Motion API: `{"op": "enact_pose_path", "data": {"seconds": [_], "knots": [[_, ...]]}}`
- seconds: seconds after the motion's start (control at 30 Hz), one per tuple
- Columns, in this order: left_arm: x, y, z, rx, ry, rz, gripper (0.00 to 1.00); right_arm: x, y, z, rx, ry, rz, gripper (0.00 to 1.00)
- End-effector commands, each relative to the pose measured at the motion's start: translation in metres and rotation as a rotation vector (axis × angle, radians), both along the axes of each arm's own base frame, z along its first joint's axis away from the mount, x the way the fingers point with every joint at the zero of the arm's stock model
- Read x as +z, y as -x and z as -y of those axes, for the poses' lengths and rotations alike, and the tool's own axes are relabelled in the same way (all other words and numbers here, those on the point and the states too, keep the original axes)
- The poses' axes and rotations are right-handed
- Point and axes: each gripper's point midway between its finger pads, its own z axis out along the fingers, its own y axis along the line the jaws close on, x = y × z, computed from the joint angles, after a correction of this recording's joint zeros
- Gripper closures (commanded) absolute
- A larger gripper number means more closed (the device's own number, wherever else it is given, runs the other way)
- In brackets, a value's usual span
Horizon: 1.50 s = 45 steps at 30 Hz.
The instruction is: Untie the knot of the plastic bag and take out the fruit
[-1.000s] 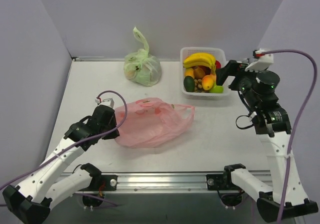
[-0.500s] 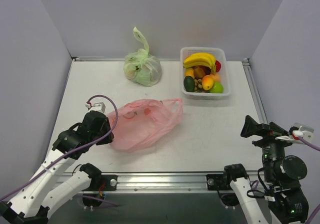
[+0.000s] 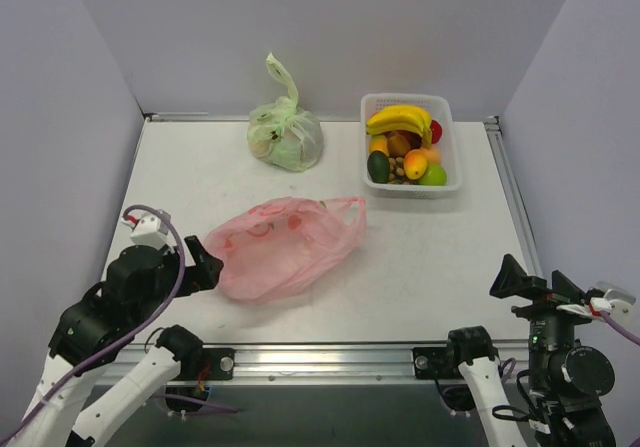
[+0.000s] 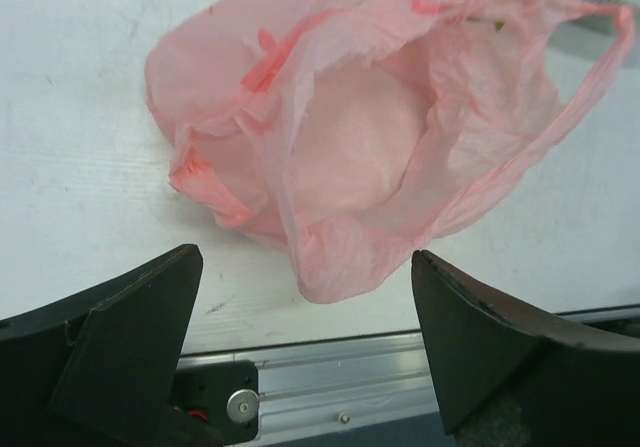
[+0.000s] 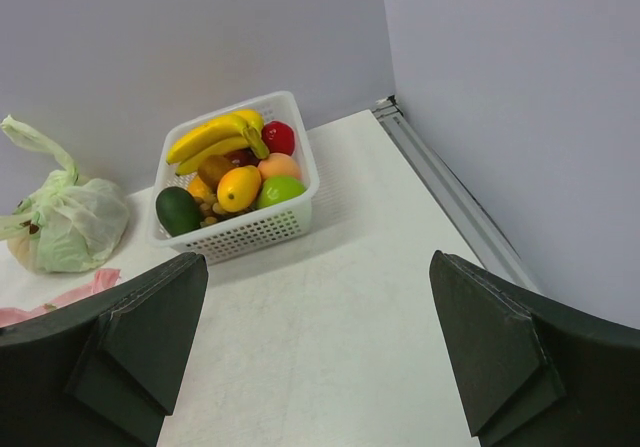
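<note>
The pink plastic bag [image 3: 283,247] lies slack on the table, left of the middle. In the left wrist view its mouth [image 4: 365,137] gapes toward me and looks empty, with one handle loop [image 4: 596,67] lying loose. No knot shows. The fruit [image 3: 400,120], a banana bunch with apples, an orange and darker pieces, fills the white basket [image 3: 446,147] at the back right. My left gripper [image 3: 207,264] is open just off the bag's near-left end, with nothing in it [image 4: 305,339]. High over the near right corner, my right gripper [image 3: 535,285] is open and empty [image 5: 315,357].
A pale green tied bag [image 3: 286,135] stands at the back, left of the basket [image 5: 240,229]. Grey walls close in the table on three sides. An aluminium rail [image 4: 400,367] runs along the near edge.
My left gripper has opened, let go of the pink bag and drawn back to the near left. My right arm has pulled away from the basket to the near right corner.
</note>
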Motion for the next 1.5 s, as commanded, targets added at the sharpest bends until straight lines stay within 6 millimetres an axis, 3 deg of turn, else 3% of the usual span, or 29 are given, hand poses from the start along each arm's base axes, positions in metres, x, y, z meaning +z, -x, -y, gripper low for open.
{"op": "enact_pose_path", "data": {"seconds": [0.0, 0.2, 0.33, 0.47, 0.83, 1.07, 1.47], "knots": [[0.03, 0.002, -0.024, 0.07, -0.009, 0.143, 0.03, -0.005, 0.005, 0.005, -0.023, 0.026, 0.004, 0.0], [0.055, 0.007, -0.05, 0.193, 0.072, 0.312, 0.03, -0.015, 0.006, -0.003, 0.031, 0.053, -0.03, 0.0], [0.062, 0.013, -0.07, 0.28, 0.105, 0.403, 0.03, -0.026, 0.002, -0.008, 0.059, 0.06, -0.064, 0.0], [0.056, 0.017, -0.083, 0.347, 0.153, 0.47, 0.02, -0.036, 0.003, -0.011, 0.079, 0.058, -0.052, 0.0], [0.011, 0.01, -0.077, 0.376, 0.235, 0.48, 0.03, -0.062, -0.005, -0.016, 0.096, 0.04, -0.08, 0.0], [0.011, 0.01, -0.078, 0.379, 0.228, 0.486, 0.03, -0.079, -0.013, -0.019, 0.1, 0.009, -0.112, 0.0], [0.01, 0.01, -0.082, 0.409, 0.225, 0.485, 0.03, -0.082, -0.019, -0.024, 0.116, -0.008, -0.131, 0.0]]}}
